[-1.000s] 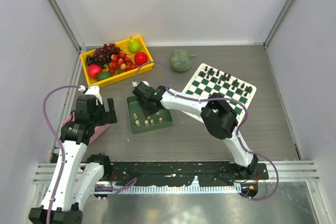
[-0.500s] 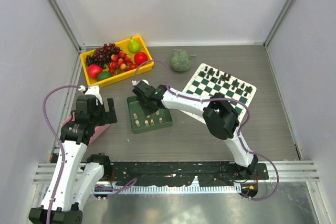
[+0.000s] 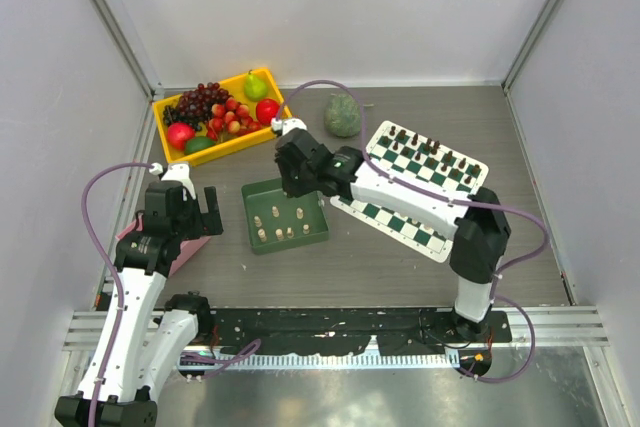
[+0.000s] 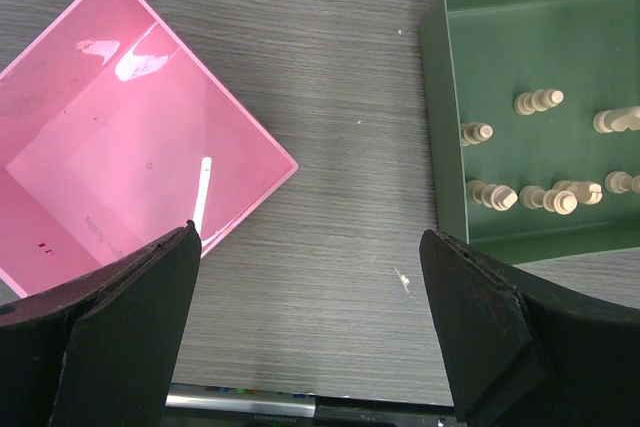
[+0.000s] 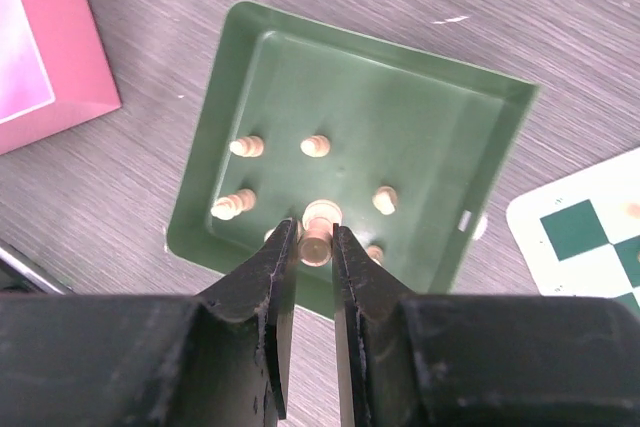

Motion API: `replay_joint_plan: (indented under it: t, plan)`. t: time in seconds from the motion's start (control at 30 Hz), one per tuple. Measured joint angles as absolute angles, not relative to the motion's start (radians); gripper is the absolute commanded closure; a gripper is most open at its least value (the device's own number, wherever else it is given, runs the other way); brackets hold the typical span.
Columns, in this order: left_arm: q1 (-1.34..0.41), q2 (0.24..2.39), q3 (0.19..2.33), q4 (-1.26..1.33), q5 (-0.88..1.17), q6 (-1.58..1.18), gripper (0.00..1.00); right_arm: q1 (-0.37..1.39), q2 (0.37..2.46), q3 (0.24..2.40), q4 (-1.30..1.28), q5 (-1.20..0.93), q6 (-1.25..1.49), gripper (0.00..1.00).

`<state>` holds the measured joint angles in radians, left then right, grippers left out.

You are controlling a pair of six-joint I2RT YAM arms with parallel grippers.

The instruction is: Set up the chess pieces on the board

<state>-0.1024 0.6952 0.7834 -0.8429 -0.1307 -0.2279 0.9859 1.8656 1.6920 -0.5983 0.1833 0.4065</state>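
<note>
Right tool (image 5: 313,239) grips a small cream wooden chess piece (image 5: 320,213) over the green square tray (image 5: 400,137); carry it upright, right, to the green-and-white checkered board (image 3: 425,235).

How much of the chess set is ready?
Done: dark pieces stand on the far rows of the board. In hand: the right gripper is shut on one cream piece above the green tray. Left: several cream pieces lie in that tray, not yet placed.
</note>
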Motion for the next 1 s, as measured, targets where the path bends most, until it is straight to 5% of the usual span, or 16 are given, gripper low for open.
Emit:
replay_joint_plan:
  t: [0.43, 1.0]
  plan:
    - [-0.102, 0.695, 0.783, -0.843, -0.131, -0.228, 0.01, 0.759, 1.647, 1.347, -0.54, 0.22, 0.469, 0.83]
    - [-0.102, 0.695, 0.783, -0.843, -0.131, -0.228, 0.01, 0.738, 1.782, 1.291, -0.479, 0.199, 0.489, 0.85]
